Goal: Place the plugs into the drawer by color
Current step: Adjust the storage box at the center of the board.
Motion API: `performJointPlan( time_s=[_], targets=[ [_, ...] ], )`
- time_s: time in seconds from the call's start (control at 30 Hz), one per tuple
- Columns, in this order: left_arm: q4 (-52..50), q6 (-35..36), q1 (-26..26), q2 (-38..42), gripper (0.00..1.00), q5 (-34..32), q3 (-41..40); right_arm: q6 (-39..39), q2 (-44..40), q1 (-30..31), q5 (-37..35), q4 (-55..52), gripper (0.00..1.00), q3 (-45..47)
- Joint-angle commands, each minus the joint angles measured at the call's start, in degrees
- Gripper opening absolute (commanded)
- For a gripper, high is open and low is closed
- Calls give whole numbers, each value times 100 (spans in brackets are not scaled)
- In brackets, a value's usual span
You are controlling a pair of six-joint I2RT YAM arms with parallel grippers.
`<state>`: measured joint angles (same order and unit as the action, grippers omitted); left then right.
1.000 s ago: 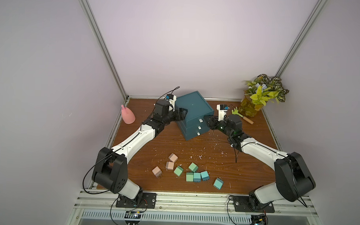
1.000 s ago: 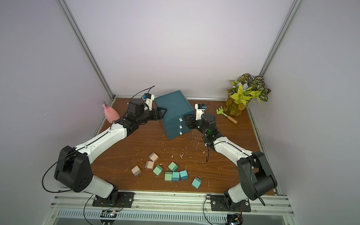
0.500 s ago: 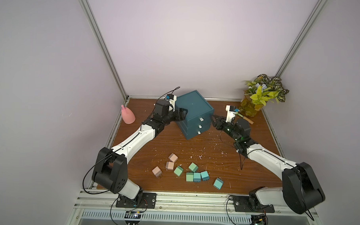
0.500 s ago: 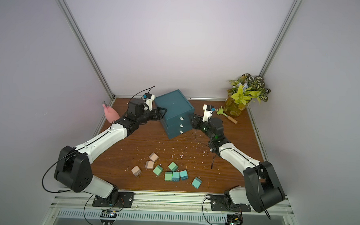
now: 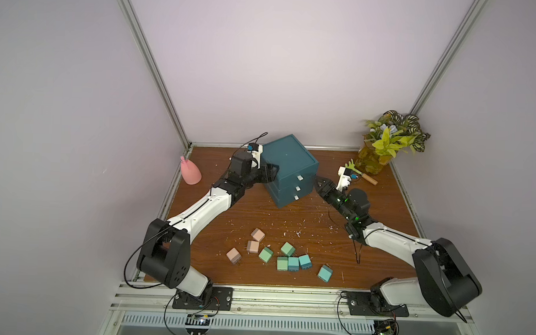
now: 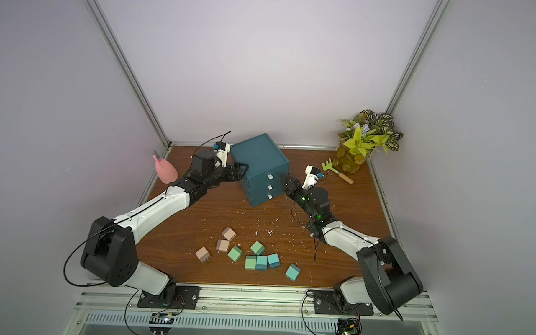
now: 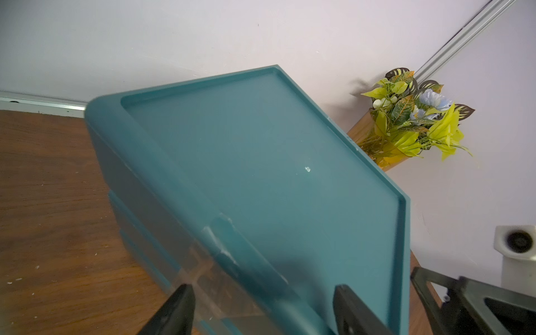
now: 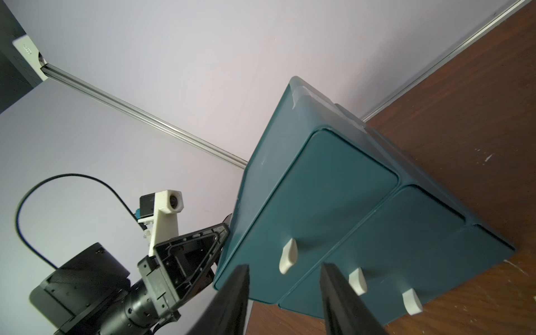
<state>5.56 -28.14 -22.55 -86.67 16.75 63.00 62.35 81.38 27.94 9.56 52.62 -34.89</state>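
Swinging out to its own side, the right arm has pulled the right hand (image 5: 318,184) a little way back from the front of the drawer box (image 5: 287,158). Its fingers are apart with nothing between them. In the right wrist view they line up with the top white handle (image 8: 287,256), just short of it. The left hand (image 5: 270,174) has not moved. It stays at the box's other side with the top edge between its fingers, and it looks like it is holding the box steady. All three drawers are shut, same as before.

The plugs (image 5: 283,257) lie where they were, in a loose bunch near the front of the bench (image 5: 259,217), well apart from the box. I think no plug is put away yet, and a drawer has to be pulled open first.

The bench is brown wood with little white crumbs on it. At the back stand a pink bottle (image 5: 190,171) and a leafy plant (image 5: 390,138), with a small green rake (image 5: 356,171) beside the plant. The walls are plain pale purple, with metal rails in the corners.
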Motion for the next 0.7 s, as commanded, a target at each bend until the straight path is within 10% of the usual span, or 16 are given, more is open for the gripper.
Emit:
performJointPlan(
  time_s=[0.0,0.67],
  targets=[
    [85,37,48,130,71,-32,-93,267,261,94,190,508,46,-347],
    [223,20,136,-9,71,21,-183,465,1264,268,490,714,39,-898]
  ],
)
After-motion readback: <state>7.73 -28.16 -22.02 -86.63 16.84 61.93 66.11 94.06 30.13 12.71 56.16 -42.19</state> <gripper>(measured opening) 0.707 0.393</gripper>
